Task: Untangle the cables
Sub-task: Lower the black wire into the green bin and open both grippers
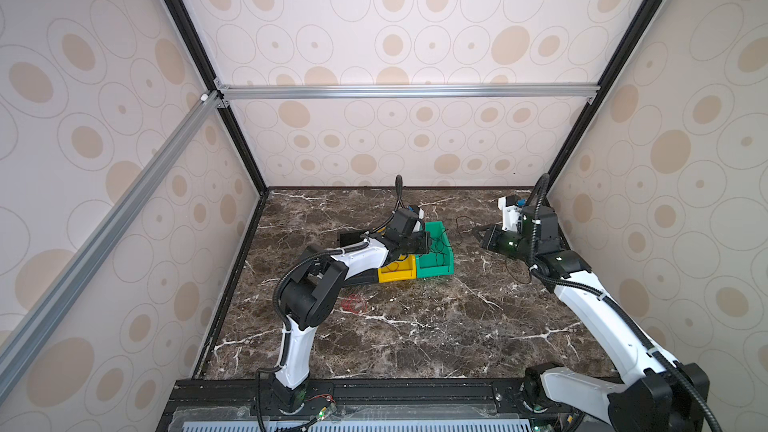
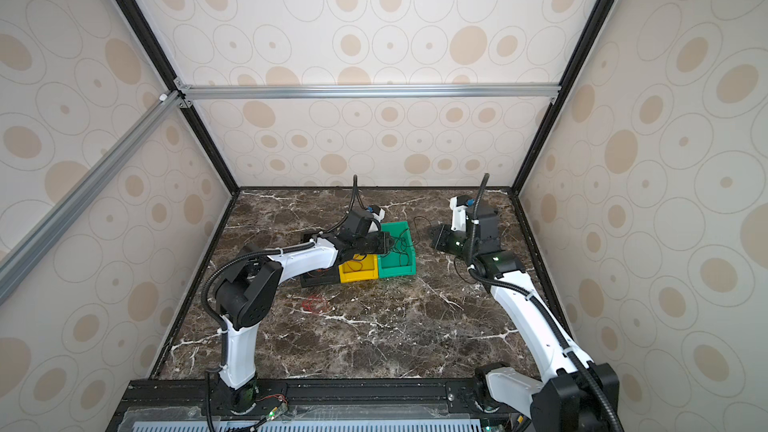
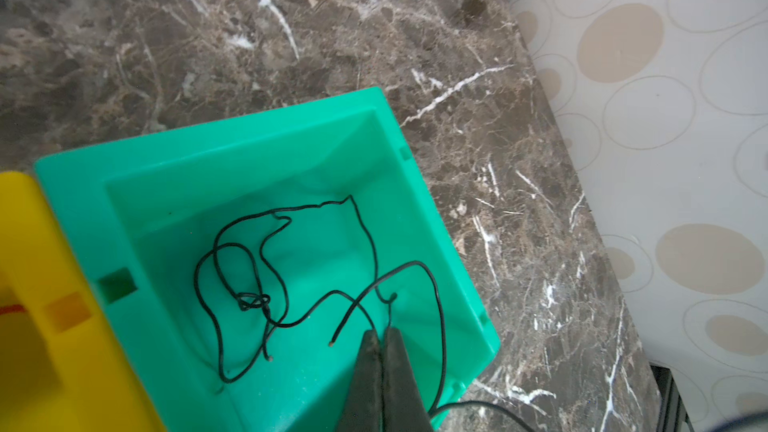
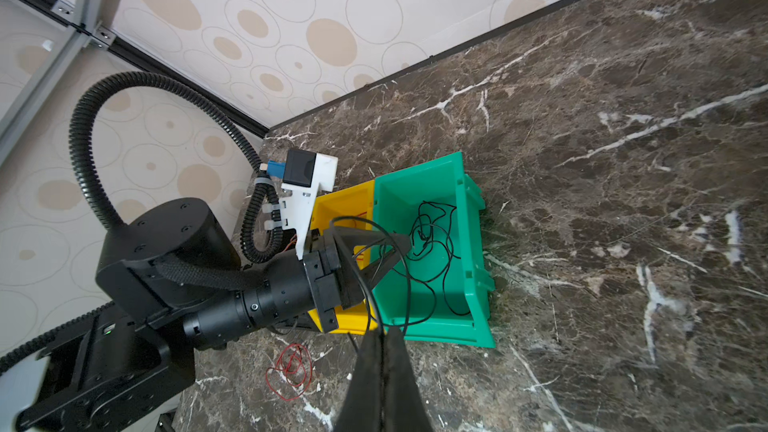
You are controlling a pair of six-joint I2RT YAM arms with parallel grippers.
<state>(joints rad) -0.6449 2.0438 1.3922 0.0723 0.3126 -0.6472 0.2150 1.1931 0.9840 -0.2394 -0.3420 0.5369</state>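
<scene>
1. One dark marbled desk (image 1: 415, 338) carries a green plastic bin (image 1: 434, 271), mid-frame.
2. Left fingers (image 3: 368, 371) and right fingers (image 4: 368, 371) each look pinched shut on the thin black cables (image 3: 251, 301), which lie knotted inside the bin.
3. Pulling-apart step, I judge; next, ease the knot loose slowly.

Left tool (image 1: 427, 244) above green bin (image 1: 435, 271); black cable (image 1: 437, 248) inside; red cable (image 1: 354, 304) on table (image 1: 436, 334).

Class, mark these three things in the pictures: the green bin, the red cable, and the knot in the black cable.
green bin (image 3: 208, 141): left wrist view, on its rim.
red cable (image 4: 291, 367): right wrist view, middle of its coil.
black cable (image 3: 251, 301): left wrist view, on its knot.
</scene>
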